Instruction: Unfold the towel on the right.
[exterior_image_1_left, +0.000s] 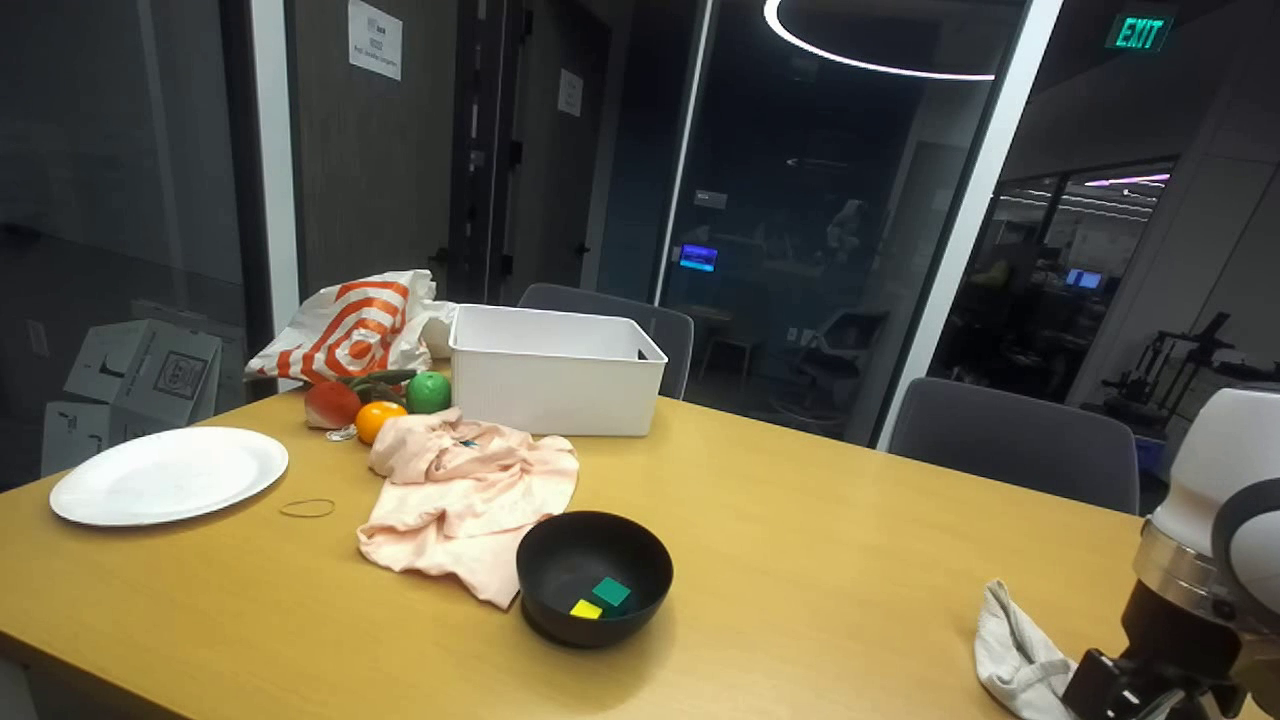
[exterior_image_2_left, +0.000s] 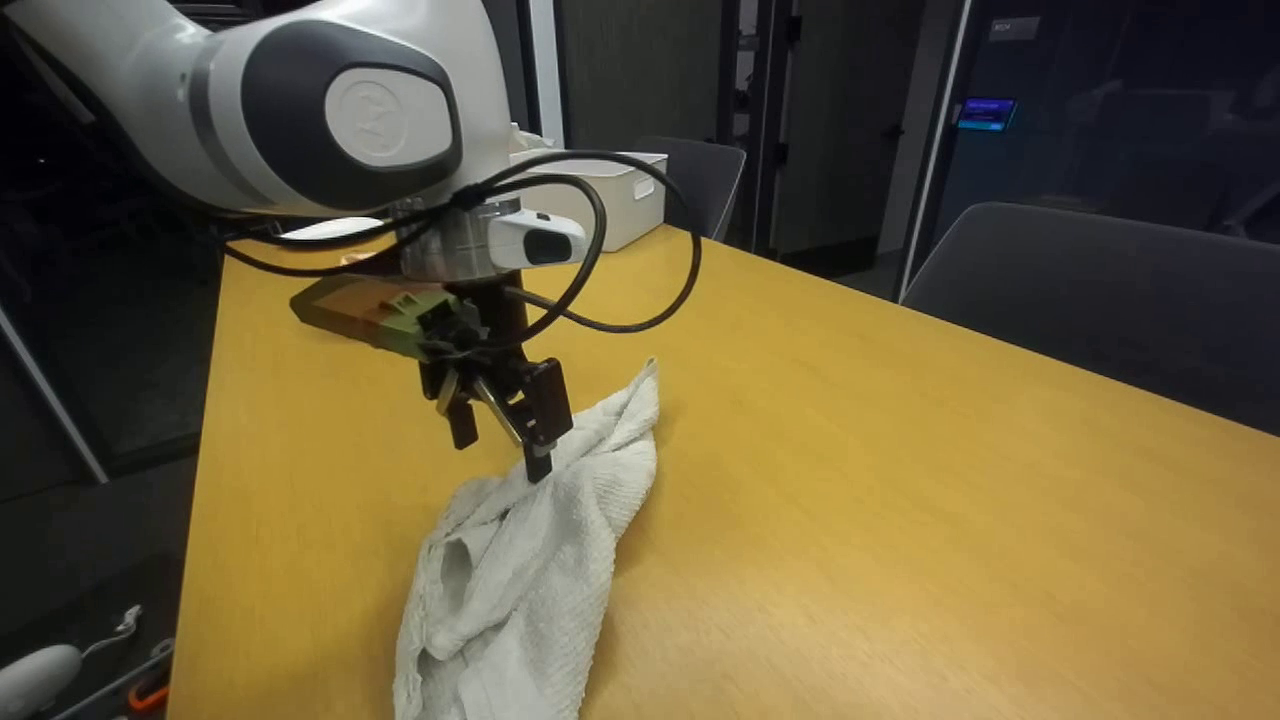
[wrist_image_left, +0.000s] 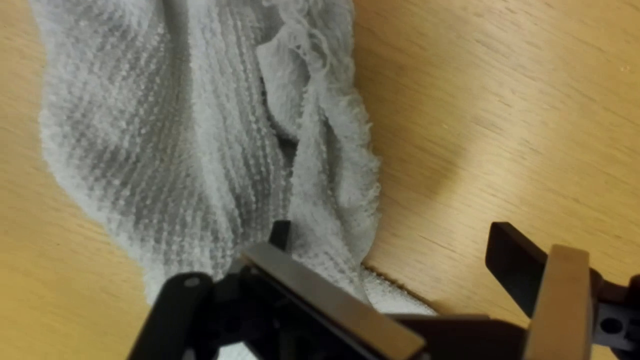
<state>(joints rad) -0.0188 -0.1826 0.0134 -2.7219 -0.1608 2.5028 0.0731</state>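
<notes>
A crumpled white-grey towel (exterior_image_2_left: 545, 590) lies bunched on the table, its far corner raised to a point. It shows at the bottom right of an exterior view (exterior_image_1_left: 1015, 655) and fills the left of the wrist view (wrist_image_left: 200, 150), with folds and a frayed edge. My gripper (exterior_image_2_left: 501, 457) is just above the towel's far part. In the wrist view my gripper (wrist_image_left: 392, 234) is open, with one finger over the towel and the other over bare table beside its edge. Nothing is held between the fingers. Whether the finger over the towel touches it I cannot tell.
On the wooden table (exterior_image_1_left: 820, 540) stand a black bowl (exterior_image_1_left: 597, 535) with green and yellow pieces, a pink cloth (exterior_image_1_left: 480, 490), a white bin (exterior_image_1_left: 550, 390), a white plate (exterior_image_1_left: 170, 475), toy produce (exterior_image_1_left: 430, 392) and a bag (exterior_image_1_left: 350, 325). Chairs (exterior_image_2_left: 1110, 310) stand along one edge.
</notes>
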